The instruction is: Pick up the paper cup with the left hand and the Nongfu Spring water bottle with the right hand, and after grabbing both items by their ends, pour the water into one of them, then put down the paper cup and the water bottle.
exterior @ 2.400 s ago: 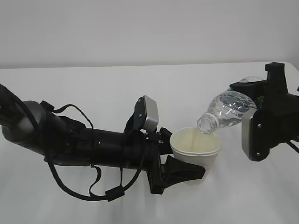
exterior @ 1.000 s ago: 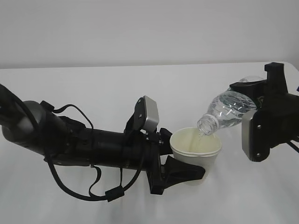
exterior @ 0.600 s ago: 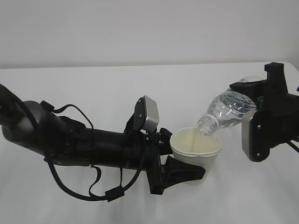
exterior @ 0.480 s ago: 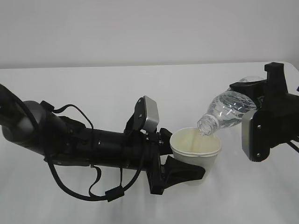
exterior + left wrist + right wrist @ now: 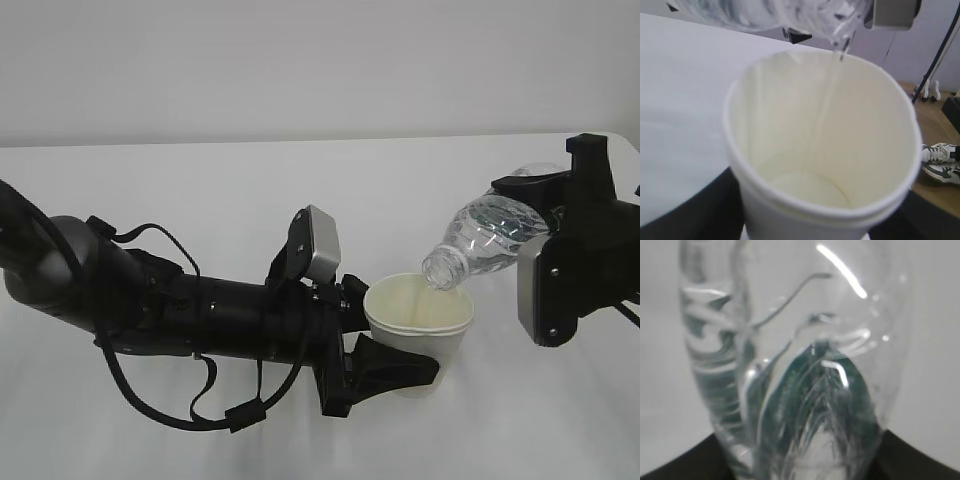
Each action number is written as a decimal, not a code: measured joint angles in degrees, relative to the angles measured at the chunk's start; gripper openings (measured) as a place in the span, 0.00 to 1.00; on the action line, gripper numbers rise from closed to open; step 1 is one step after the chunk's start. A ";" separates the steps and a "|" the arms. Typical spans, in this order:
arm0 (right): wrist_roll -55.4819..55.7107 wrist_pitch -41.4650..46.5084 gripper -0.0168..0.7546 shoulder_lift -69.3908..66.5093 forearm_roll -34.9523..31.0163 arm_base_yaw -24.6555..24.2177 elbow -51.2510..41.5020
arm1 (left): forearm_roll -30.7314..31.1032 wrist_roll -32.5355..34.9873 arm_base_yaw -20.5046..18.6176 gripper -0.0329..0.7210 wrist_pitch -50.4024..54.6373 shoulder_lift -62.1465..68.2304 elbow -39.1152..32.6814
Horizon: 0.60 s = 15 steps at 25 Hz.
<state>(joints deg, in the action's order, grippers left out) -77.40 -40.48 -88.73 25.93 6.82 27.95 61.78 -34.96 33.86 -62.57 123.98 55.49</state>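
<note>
Right pincer (image 5: pixel 545 215) tilts bottle (image 5: pixel 485 238) mouth-down over cup (image 5: pixel 420 325).

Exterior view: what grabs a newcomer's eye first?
The water bottle, tilted mouth-down in the right gripper at the right, its opening just over the paper cup at center. The left gripper holds the cup upright above the white table. The left wrist view shows a thin stream running into the cup.
</note>
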 joint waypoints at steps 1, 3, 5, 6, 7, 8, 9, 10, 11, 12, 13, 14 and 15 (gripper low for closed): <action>0.00 0.00 0.48 0.00 0.00 0.00 0.00 | 0.00 0.00 0.00 0.68 0.00 0.00 0.00; -0.04 0.00 0.48 0.00 0.00 0.00 0.00 | 0.00 0.00 0.00 0.68 0.00 0.00 0.00; -0.13 0.00 0.48 0.00 0.00 0.00 0.00 | 0.00 0.00 0.00 0.68 0.00 0.00 0.00; -0.13 0.00 0.48 0.00 0.00 0.00 0.00 | 0.00 0.00 0.00 0.68 0.00 0.00 0.00; -0.13 0.00 0.48 0.00 0.00 0.00 0.00 | 0.00 0.00 0.00 0.68 0.00 0.00 0.00; -0.13 0.00 0.48 0.00 0.00 0.00 0.00 | 0.01 0.00 0.00 0.68 0.00 0.00 0.00; -0.13 0.00 0.48 0.00 0.00 0.00 0.00 | 0.11 0.00 0.00 0.68 0.00 0.00 0.00; -0.17 0.00 0.48 0.00 0.00 0.00 0.00 | 0.11 0.00 0.00 0.68 0.00 0.00 0.00; -0.17 0.00 0.48 0.00 0.00 0.00 0.00 | 0.11 0.00 0.00 0.68 0.00 0.00 0.00; -0.17 0.00 0.48 0.00 0.00 0.00 0.00 | 0.11 0.00 0.00 0.68 0.00 0.00 0.00; -0.26 0.00 0.48 0.00 0.00 0.00 0.00 | 0.11 0.00 0.00 0.68 0.00 0.00 0.00; -0.26 0.00 0.48 0.00 0.00 0.00 0.00 | 0.11 0.00 0.00 0.68 0.00 0.00 0.00; -0.26 0.00 0.48 0.00 0.00 0.00 0.00 | 0.12 0.00 0.00 0.68 0.00 0.00 0.00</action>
<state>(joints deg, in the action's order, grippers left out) -77.66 -40.48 -88.73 25.93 6.82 27.95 61.91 -34.96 33.86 -62.57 123.98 55.49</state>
